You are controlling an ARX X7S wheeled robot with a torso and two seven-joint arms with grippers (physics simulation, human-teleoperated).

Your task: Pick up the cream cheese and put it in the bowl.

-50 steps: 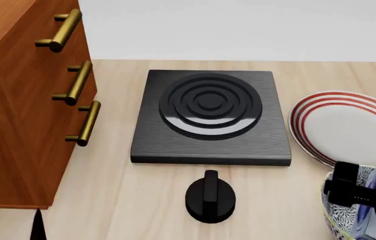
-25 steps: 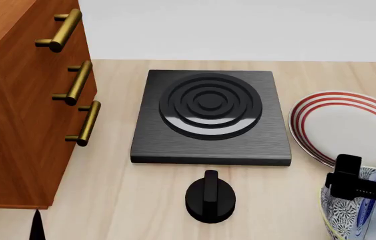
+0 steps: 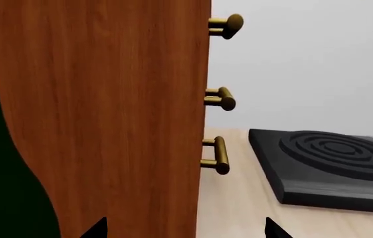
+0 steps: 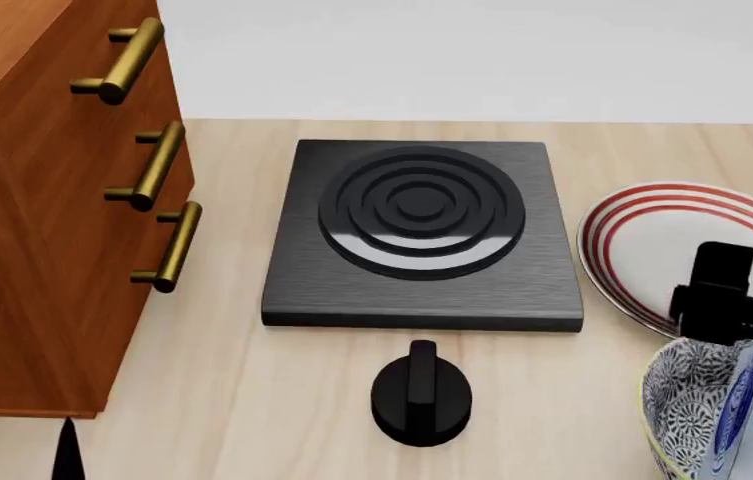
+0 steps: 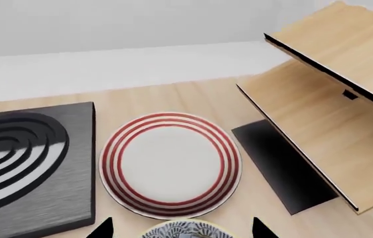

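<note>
The bowl (image 4: 680, 392) sits at the near right edge of the head view, white with a dense dark floral pattern. The cream cheese (image 4: 750, 408), silver-grey with a blue label, stands on edge inside it. My right gripper (image 4: 734, 322) hangs just above the bowl's far rim, open and empty. In the right wrist view its tips (image 5: 181, 232) stand wide apart over the bowl's rim (image 5: 180, 230). My left gripper (image 3: 185, 232) is open and empty beside the wooden cabinet (image 3: 100, 119); only a sliver of it (image 4: 67, 448) shows in the head view.
A white plate with red rings (image 4: 683, 250) lies behind the bowl. A black stove plate (image 4: 423, 230) is in the middle, with a black knob (image 4: 420, 398) in front. The drawer cabinet (image 4: 43, 200) stands left. A wooden rack (image 5: 332, 99) stands right of the plate.
My right gripper has lifted up and back from the bowl toward the plate. The cream cheese, hidden by it before, now shows standing free in the bowl. The left arm is still.
</note>
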